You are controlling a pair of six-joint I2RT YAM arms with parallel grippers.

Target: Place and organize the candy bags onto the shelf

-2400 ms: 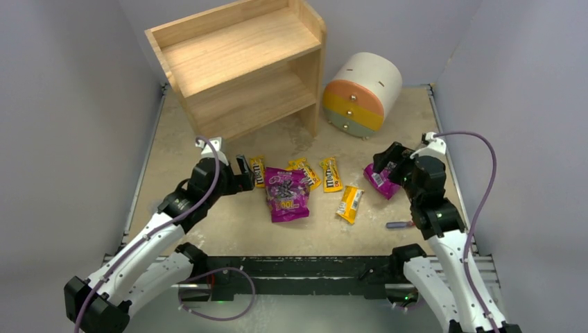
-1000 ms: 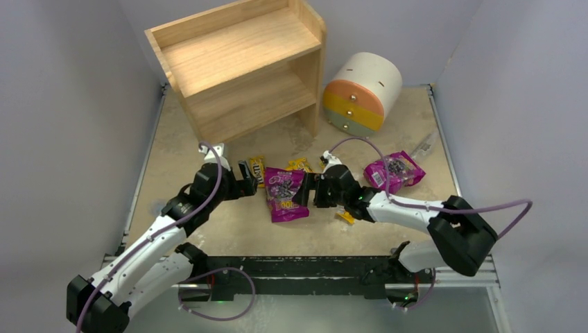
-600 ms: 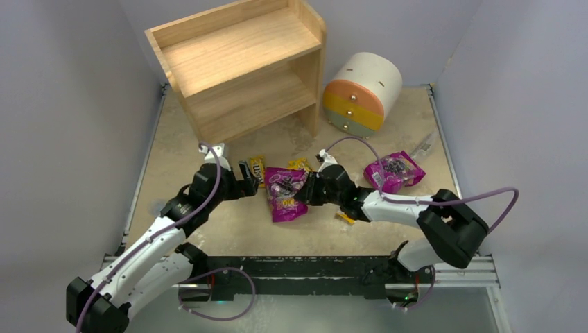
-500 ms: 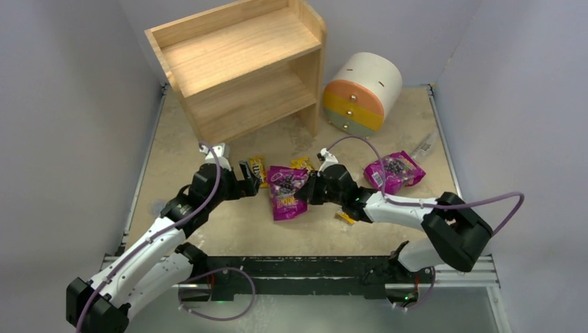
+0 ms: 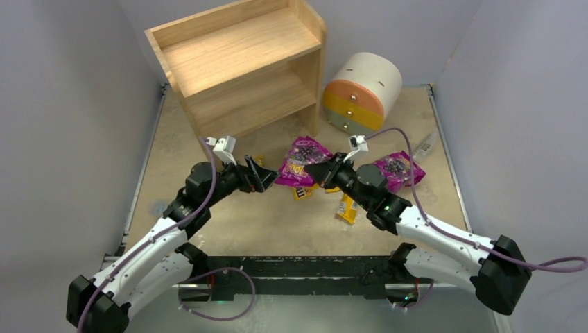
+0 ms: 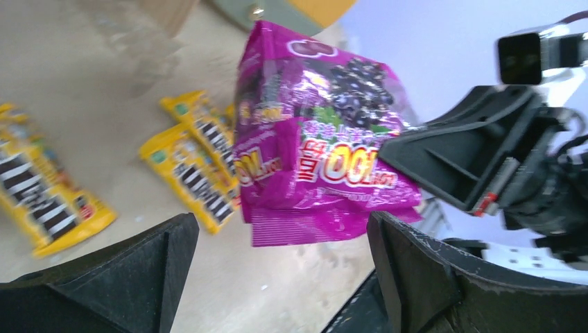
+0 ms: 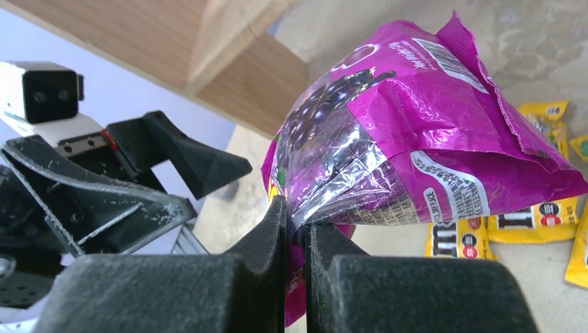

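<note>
My right gripper (image 5: 320, 171) is shut on the lower edge of a magenta candy bag (image 5: 302, 157) and holds it above the table, in front of the wooden shelf (image 5: 243, 69). In the right wrist view the fingers pinch the bag (image 7: 416, 139) by its clear film. My left gripper (image 5: 266, 178) stands open just left of that bag (image 6: 319, 146), not touching it. A second magenta bag (image 5: 395, 168) lies to the right. Yellow packets (image 5: 349, 207) lie on the table, some under the lifted bag (image 6: 194, 173). Both shelf tiers hold nothing.
A round white drum (image 5: 362, 94) with orange, yellow and green drawers stands right of the shelf. Grey walls close in the table on both sides. The two grippers face each other closely at the table's middle.
My right gripper has shut on the magenta bag and lifted it off the table towards the shelf. The left gripper has risen and moved right a little, still open.
</note>
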